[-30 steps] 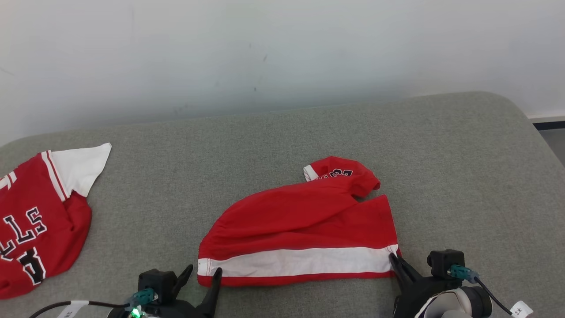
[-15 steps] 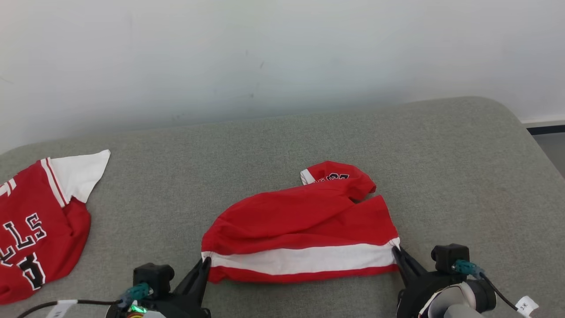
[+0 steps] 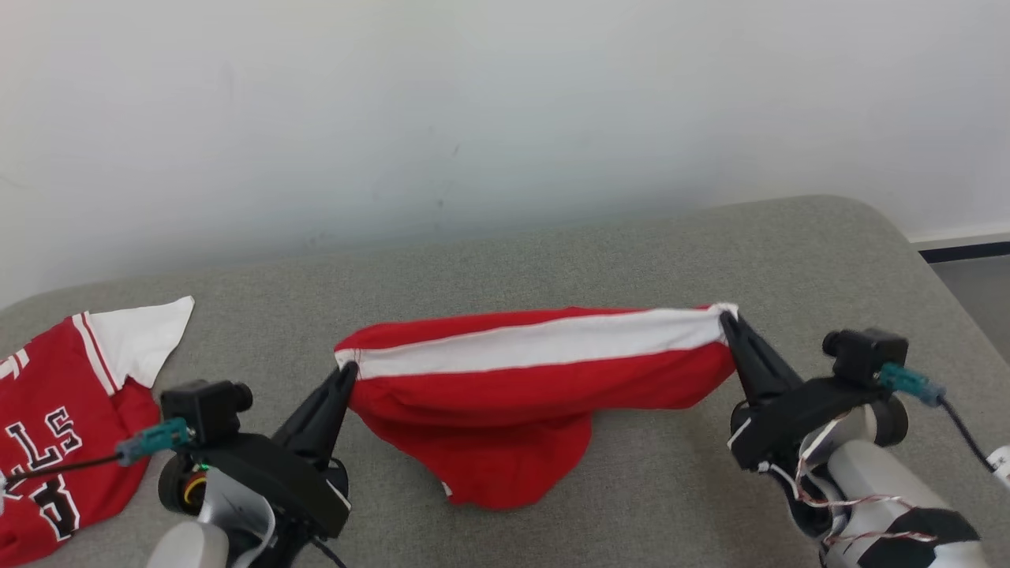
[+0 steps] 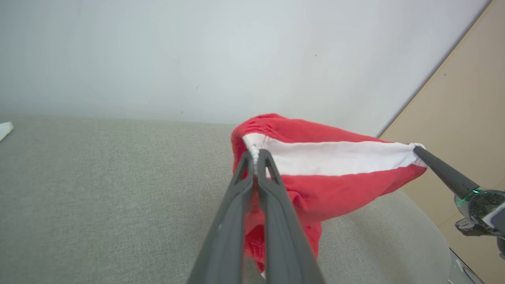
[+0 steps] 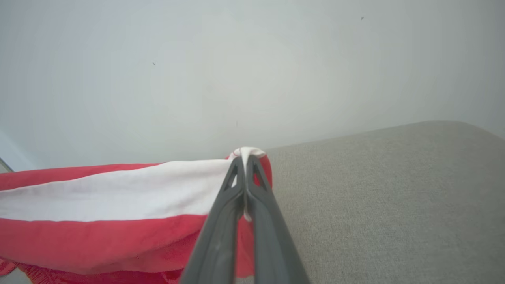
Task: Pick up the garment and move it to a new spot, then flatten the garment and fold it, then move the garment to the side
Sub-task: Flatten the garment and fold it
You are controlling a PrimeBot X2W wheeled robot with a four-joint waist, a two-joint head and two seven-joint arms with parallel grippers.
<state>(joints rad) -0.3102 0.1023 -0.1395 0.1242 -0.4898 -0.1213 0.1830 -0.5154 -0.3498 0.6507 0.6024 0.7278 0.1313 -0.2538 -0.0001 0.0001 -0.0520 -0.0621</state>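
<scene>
The garment point(image 3: 513, 394) is red with a white band along its hem, and it hangs stretched between my two grippers above the grey surface. My left gripper point(image 3: 347, 369) is shut on the hem's left corner, seen close up in the left wrist view, where the garment point(image 4: 327, 165) fans out from my left gripper point(image 4: 255, 152). My right gripper point(image 3: 724, 315) is shut on the hem's right corner; the right wrist view shows the garment point(image 5: 118, 213) pinched at my right gripper point(image 5: 244, 157). The garment's lower part sags down and touches the surface.
A second red and white jersey point(image 3: 63, 426) with black letters lies at the left edge of the grey padded surface point(image 3: 552, 260). A pale wall rises behind. The surface's rounded corner and a strip of floor point(image 3: 970, 268) are at the right.
My left gripper has shut on the hem's left corner. Both grippers have lifted the hem off the surface, and the garment now hangs between them. The head view has tilted upward.
</scene>
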